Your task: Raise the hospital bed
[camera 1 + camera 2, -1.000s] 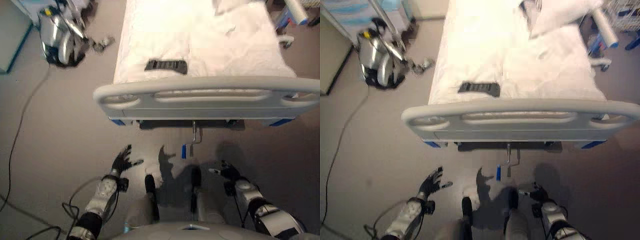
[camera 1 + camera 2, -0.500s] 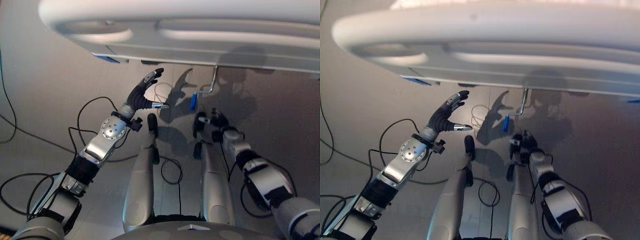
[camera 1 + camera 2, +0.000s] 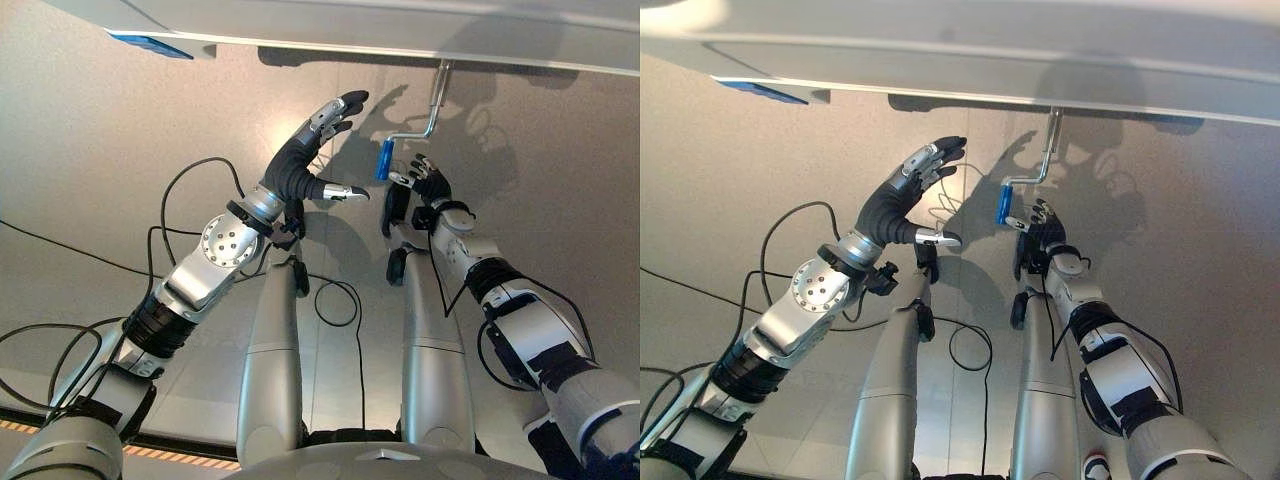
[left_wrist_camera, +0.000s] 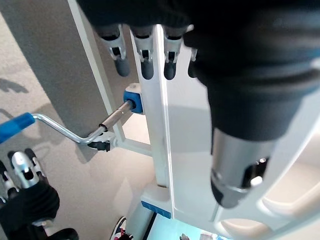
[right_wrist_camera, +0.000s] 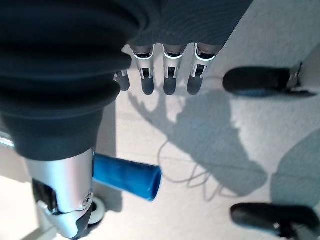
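Change in view: the camera has dipped low; a second ago the whole white bed and mattress showed from above, now just the underside edge of the pale grey plastic footboard (image 3: 960, 50) runs along the top, so the shift is the head's, not the bed's.
Right hand: the right hand (image 3: 428, 183) has come down to just beside the blue grip; fingers relaxed and spread, holding nothing. In its wrist view the blue cylindrical grip (image 5: 127, 176) lies beside the thumb, not yet enclosed.
Left hand: the left hand (image 3: 305, 165) has reached forward, fingers straight, thumb out to the side, empty, well left of the crank.
Task thing: the bent silver metal crank handle with blue grip (image 3: 405, 140) hangs from under the footboard's middle, its shaft running into a blue socket (image 4: 132, 101) on the bed frame.
Meaning: judged as the end of the approach; the grasp is not yet made, and no cranking can begin until the right fingers close round the blue grip.
Next need: likely a small move to wrap the grip, then turning with room to swing.
Surface: plain grey-beige floor (image 3: 120, 130), smooth, with shadows of hands and crank cast on it.
Room: a blue corner cap (image 3: 150, 44) marks the bed's left corner.
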Robot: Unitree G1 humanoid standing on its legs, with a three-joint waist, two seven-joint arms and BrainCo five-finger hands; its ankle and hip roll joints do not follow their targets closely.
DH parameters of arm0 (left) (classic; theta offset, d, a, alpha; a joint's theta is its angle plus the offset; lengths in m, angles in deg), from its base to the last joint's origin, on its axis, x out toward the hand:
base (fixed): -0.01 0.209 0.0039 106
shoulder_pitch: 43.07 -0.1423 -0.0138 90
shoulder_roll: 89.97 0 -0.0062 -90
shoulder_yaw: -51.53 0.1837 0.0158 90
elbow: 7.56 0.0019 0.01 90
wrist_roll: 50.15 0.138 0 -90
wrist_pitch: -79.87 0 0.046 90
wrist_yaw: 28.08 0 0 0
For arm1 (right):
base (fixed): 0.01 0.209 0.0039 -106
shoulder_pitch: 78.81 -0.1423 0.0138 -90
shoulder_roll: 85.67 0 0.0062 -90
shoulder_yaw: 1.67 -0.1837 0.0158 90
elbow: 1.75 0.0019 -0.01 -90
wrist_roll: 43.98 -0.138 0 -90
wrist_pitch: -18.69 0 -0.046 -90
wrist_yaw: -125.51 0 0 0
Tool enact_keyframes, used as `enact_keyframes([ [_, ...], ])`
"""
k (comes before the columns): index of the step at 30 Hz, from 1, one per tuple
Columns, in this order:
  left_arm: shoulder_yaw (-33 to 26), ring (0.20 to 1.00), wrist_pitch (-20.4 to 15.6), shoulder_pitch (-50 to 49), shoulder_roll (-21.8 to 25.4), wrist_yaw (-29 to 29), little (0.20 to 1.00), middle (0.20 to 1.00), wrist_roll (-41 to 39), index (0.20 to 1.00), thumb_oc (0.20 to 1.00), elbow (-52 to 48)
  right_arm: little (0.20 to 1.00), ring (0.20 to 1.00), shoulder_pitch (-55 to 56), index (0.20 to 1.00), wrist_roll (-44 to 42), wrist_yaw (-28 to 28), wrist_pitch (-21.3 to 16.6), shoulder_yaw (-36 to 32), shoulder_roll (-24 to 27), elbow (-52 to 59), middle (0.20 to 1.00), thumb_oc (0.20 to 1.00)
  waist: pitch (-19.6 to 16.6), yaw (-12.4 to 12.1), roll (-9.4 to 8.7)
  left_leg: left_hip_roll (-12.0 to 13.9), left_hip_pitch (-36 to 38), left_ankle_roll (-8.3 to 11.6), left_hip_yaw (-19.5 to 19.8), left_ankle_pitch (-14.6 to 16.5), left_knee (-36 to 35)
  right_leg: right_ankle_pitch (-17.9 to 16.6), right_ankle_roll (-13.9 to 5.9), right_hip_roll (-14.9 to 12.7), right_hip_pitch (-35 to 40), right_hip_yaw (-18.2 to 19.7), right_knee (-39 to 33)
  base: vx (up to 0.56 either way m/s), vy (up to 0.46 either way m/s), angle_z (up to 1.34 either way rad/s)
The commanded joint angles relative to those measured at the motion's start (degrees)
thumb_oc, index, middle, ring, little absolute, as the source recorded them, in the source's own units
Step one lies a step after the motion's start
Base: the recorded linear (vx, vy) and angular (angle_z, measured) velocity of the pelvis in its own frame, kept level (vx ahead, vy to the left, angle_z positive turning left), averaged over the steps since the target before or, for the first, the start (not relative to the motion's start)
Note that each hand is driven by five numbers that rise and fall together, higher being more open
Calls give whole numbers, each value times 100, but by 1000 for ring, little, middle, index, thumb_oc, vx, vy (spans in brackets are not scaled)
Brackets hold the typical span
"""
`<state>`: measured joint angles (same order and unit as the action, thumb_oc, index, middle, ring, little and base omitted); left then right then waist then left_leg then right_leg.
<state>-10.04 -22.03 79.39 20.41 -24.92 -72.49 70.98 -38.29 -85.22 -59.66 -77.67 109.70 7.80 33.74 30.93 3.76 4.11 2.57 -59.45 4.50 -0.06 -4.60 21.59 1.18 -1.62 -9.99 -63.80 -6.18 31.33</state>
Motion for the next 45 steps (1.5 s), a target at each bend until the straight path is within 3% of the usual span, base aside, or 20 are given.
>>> enact_keyframes([
  [1, -132, 1000, -327, -134, 166, 118, 1000, 1000, -329, 1000, 1000, -968, 1000, 1000, 39, 1000, -649, 141, -235, 146, -59, 305, 1000, 1000, -113, -60, -145, -163, -180, -61, -91, 476, 517, -475, -519, 42, 217, 102, -729, 3, -4, -3],
  [13, 78, 1000, -382, 295, 309, 101, 1000, 1000, -113, 1000, 1000, -1176, 1000, 1000, -648, 1000, -1378, 506, 1, 275, -118, -376, 1000, 1000, -113, -222, 12, -213, -219, -126, -91, 414, 311, -517, -569, 8, 161, 79, -919, 0, 0, 0],
  [22, 283, 1000, -410, 735, 498, -92, 1000, 1000, -25, 1000, 1000, -1188, 1000, 1000, -1143, 1000, -932, 751, 199, 587, -246, -915, 1000, 1000, -113, -365, 246, -217, -225, -140, -66, 337, 121, -527, -585, 12, 139, 66, -1051, 15, -1, 2],
  [30, 312, 1000, -380, 856, 877, -142, 1000, 1000, -4, 1000, 1000, -1126, 1000, 1000, -1171, 1000, -549, 868, 292, 845, -413, -1057, 1000, 1000, -113, -373, 278, -226, -219, -150, -80, 353, 107, -529, -601, 19, 139, 90, -1086, 0, 0, 0],
  [38, 176, 1000, -416, 927, 901, -119, 1000, 1000, -44, 1000, 1000, -1123, 1000, 1000, -1120, 1000, -247, 919, 325, 830, -563, -1356, 1000, 1000, -113, -382, 338, -253, -221, -166, -95, 370, 69, -530, -615, 21, 115, 115, -1097, 0, 0, 0],
  [39, 154, 1000, -409, 908, 895, -131, 1000, 1000, -58, 1000, 1000, -1116, 959, 959, -1105, 959, -282, 923, 315, 810, -585, -1357, 959, 959, -113, -382, 343, -254, -217, -170, -100, 376, 72, -532, -616, 22, 109, 123, -1093, 0, 0, 0],
  [40, 136, 1000, -413, 891, 893, -132, 1000, 1000, -57, 1000, 1000, -1126, 715, 715, -1092, 715, -304, 929, 311, 794, -585, -1356, 715, 715, -113, -377, 345, -253, -215, -174, -104, 377, 61, -535, -618, 25, 97, 131, -1096, 0, 0, 0],
  [41, 116, 1000, -416, 857, 911, -140, 1000, 1000, -53, 1000, 1000, -1123, 200, 200, -1086, 200, -309, 916, 292, 781, -580, -1339, 200, 200, -113, -376, 347, -254, -222, -175, -104, 377, 65, -535, -619, 28, 89, 138, -1091, 0, 0, 0],
  [45, 57, 1000, -399, 712, 990, -184, 1000, 1000, -91, 1000, 1000, -1159, 200, 200, -1055, 200, -399, 883, 227, 737, -624, -1231, 200, 200, -113, -349, 328, -247, -214, -177, -140, 392, 65, -552, -619, 35, 75, 169, -1109, 0, 0, 0],
])
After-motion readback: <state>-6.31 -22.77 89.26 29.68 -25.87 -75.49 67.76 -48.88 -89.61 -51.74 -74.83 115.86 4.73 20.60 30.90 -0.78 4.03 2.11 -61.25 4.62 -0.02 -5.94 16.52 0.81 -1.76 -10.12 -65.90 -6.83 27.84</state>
